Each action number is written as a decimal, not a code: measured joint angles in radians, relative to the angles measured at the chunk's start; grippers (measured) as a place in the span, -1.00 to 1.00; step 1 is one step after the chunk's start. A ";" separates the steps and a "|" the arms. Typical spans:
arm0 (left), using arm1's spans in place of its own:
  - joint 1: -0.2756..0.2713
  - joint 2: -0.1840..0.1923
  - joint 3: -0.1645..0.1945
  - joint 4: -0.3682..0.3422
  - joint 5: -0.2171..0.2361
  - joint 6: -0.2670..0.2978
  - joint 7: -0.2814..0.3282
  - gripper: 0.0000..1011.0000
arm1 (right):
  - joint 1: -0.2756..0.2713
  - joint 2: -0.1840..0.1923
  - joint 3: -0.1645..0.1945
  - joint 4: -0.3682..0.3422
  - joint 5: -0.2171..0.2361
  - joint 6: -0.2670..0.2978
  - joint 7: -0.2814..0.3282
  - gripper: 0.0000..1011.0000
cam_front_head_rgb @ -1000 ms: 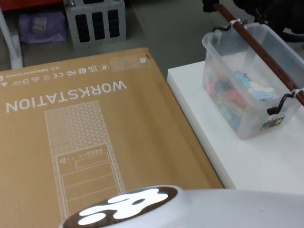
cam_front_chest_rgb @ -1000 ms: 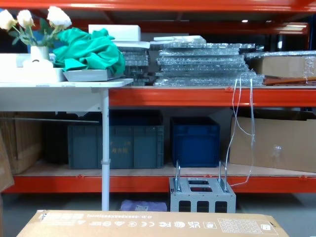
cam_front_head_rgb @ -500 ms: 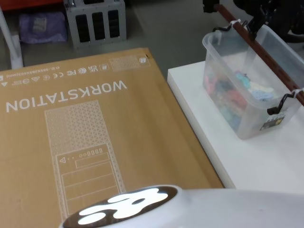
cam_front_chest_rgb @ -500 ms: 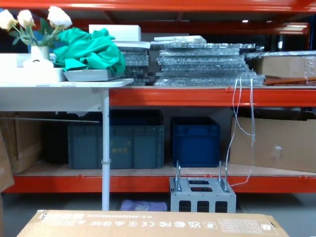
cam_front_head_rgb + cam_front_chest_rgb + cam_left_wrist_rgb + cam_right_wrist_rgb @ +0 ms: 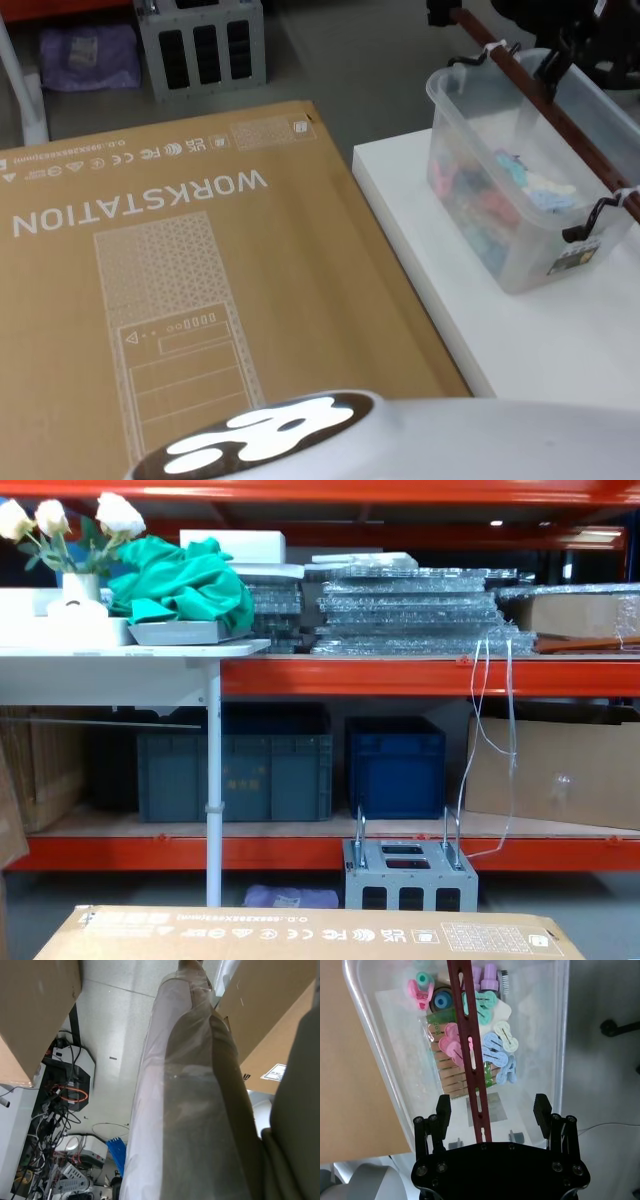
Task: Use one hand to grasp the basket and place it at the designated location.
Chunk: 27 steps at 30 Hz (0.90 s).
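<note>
The basket (image 5: 470,175) is a clear plastic tub on the white table at the right, with coloured clips inside. Its dark red-brown bar handle (image 5: 560,120) runs lengthwise over the top, tied on with white zip ties and black hooks. My right gripper (image 5: 556,62) hangs over the far half of that handle. In the right wrist view the right gripper (image 5: 492,1106) is open, and the handle (image 5: 468,1035) passes between its fingers (image 5: 443,1108) over the basket (image 5: 380,1060). I cannot tell whether the fingers reach the bar's height. My left arm is parked low beside cardboard boxes.
A large cardboard box (image 5: 180,280) printed WORKSTATION lies left of the white table (image 5: 520,330). A grey metal unit (image 5: 200,45) stands on the floor behind it, also in the chest view (image 5: 410,875). Orange shelving (image 5: 420,675) with blue crates stands farther back.
My right gripper has come in from the top right edge of the head view and moved down along the handle toward its middle. The basket has not moved.
</note>
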 joint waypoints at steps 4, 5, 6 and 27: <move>0.000 0.000 0.000 0.000 0.000 0.000 0.000 -1.00 | -0.016 -0.009 0.003 0.020 0.024 -0.016 -0.013 0.98; 0.000 0.000 0.000 0.000 0.000 0.000 0.000 -1.00 | -0.019 -0.011 0.003 0.023 0.028 -0.018 -0.015 0.98; 0.000 0.000 0.000 0.000 0.000 0.000 0.000 -1.00 | -0.021 -0.013 0.003 0.026 0.032 -0.020 -0.017 0.98; 0.000 0.000 0.000 0.000 0.000 0.000 0.000 -1.00 | -0.059 -0.035 -0.001 0.102 0.082 -0.076 -0.073 0.98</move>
